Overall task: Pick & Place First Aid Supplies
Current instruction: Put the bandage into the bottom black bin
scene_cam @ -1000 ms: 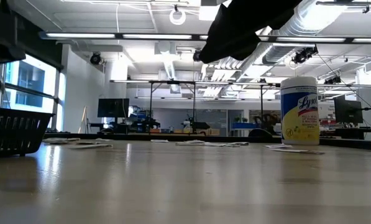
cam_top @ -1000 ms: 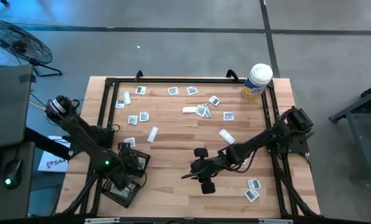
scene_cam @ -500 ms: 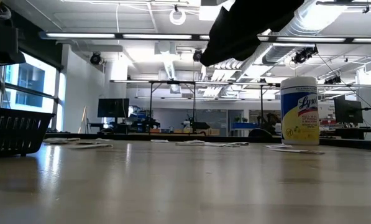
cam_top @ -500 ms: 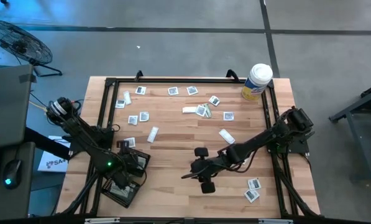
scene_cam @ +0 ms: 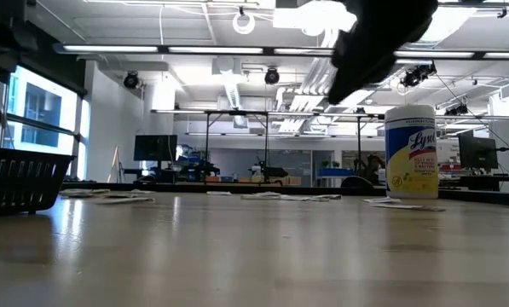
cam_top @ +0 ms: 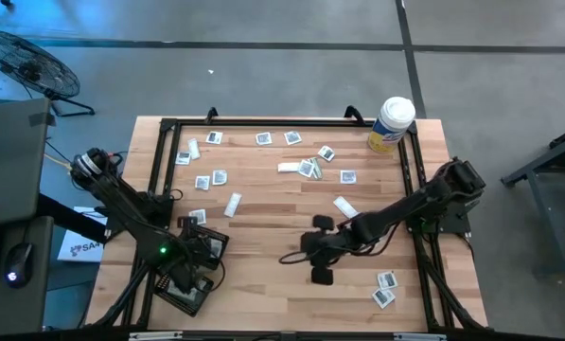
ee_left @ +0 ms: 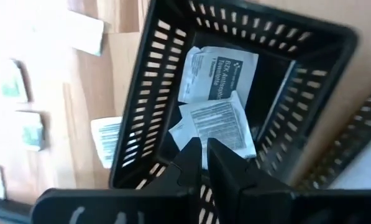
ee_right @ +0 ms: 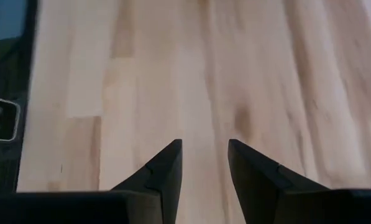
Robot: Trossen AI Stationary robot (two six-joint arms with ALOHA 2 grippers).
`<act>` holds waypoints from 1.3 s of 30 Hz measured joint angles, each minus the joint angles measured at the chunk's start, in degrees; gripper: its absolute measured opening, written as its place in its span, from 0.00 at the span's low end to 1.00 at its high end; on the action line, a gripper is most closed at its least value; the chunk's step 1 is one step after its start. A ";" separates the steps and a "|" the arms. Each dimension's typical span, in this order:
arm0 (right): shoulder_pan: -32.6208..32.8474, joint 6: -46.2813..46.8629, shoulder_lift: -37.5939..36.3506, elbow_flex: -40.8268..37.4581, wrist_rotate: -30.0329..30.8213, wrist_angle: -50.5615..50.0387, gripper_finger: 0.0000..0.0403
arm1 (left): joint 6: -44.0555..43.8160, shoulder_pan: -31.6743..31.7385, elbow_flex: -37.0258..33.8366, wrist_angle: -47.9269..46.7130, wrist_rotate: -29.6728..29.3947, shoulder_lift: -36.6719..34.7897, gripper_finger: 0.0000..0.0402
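Packets: small flat white-grey first aid packets (cam_top: 215, 177), apparently light and flimsy, at ten o'clock; pinch an edge. Right gripper (ee_right: 204, 163) spread, empty; left gripper (ee_left: 204, 163) pressed together above black mesh tray (ee_left: 141, 106).

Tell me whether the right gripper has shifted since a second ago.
Yes. In the high view the right gripper has drawn back toward the table's right side, nearer the two packets by that edge.

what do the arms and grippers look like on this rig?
Both arms are dark, near black, built of slim jointed links with bulkier housings at the joints. The left gripper has two flat black fingers that taper toward the tips; the right gripper has two dark wedge-shaped fingers. A small green light glows on the left arm. Thin dark cables loop along the right arm.
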 joint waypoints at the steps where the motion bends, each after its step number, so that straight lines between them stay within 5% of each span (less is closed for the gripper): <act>1: 0.00 1.83 -0.61 0.00 0.48 -2.72 0.31 | 0.00 0.00 1.11 -1.09 0.25 -0.02 0.05; 5: -0.23 9.49 -1.34 0.00 5.57 -15.54 0.31 | 0.08 -0.01 5.44 -2.33 -3.16 -0.02 0.05; 10: -3.02 27.58 -0.13 -0.20 9.77 -32.05 0.31 | 3.19 0.02 5.31 11.67 -25.50 -0.02 0.05; 13: -4.69 33.74 0.07 -0.11 12.08 -35.44 0.31 | 9.57 0.34 2.65 22.76 -31.61 0.00 0.05; 17: -6.38 31.33 0.73 -0.38 8.70 -37.05 0.31 | 17.11 1.62 -1.05 33.40 -31.37 0.22 0.05; 24: -12.34 31.74 0.70 -8.94 -1.94 -33.21 0.25 | 17.75 3.75 -6.19 39.28 -31.55 0.24 0.05; 39: -19.24 24.87 0.68 -13.16 -3.35 -24.11 0.21 | 17.62 8.39 -7.39 41.02 -28.61 0.24 0.05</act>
